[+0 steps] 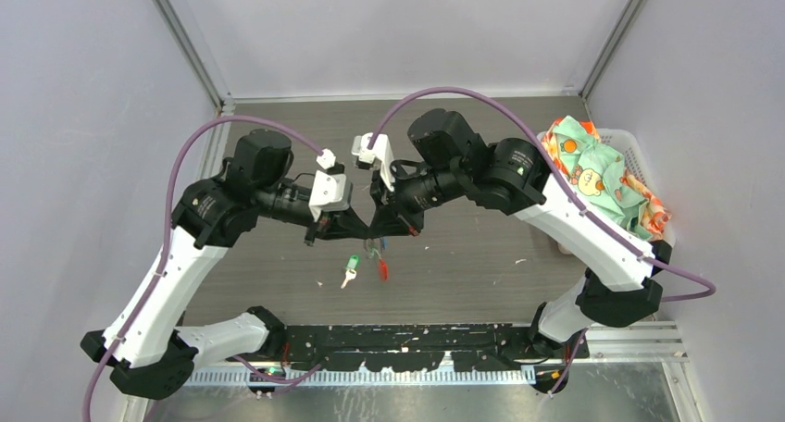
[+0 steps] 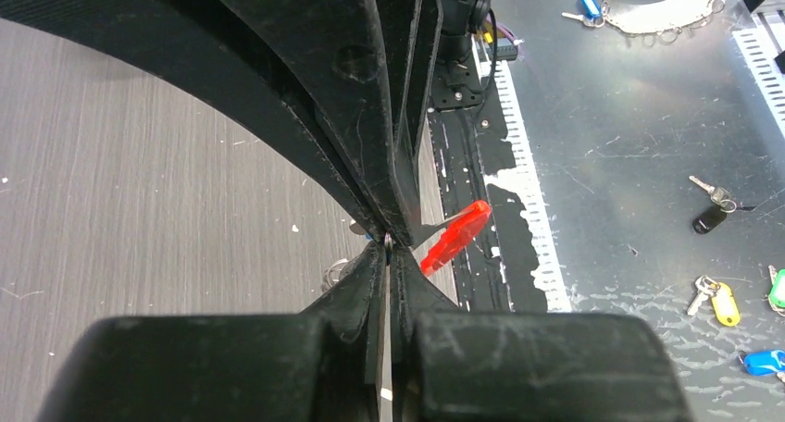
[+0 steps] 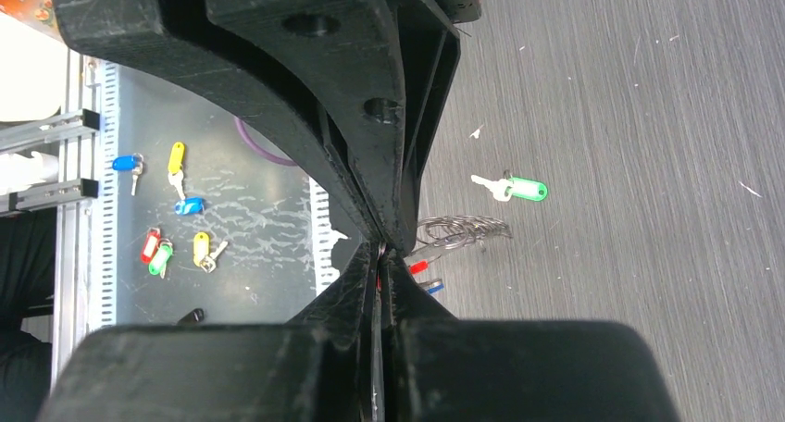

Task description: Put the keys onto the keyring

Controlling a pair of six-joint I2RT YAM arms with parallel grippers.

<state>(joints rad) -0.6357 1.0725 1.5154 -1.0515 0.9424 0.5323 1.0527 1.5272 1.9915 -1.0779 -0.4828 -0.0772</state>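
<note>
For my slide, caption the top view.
Left gripper and right gripper, tip to tip, pinch the keyring; green key lies loose on the table.

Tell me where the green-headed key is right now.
In the top view, the green-headed key lies loose on the table near its centre, just left of the red tag, held by neither arm.

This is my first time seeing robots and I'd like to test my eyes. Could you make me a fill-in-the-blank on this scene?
1. The key lying loose on the wooden table has a ____ head.
2. The left tool and right tool both have their fingers ____.
3. The plastic piece beside the left tool's tips is ____.
4. The basket stands at the table's ____ side.
Missing words: green; shut; red; right.
</note>
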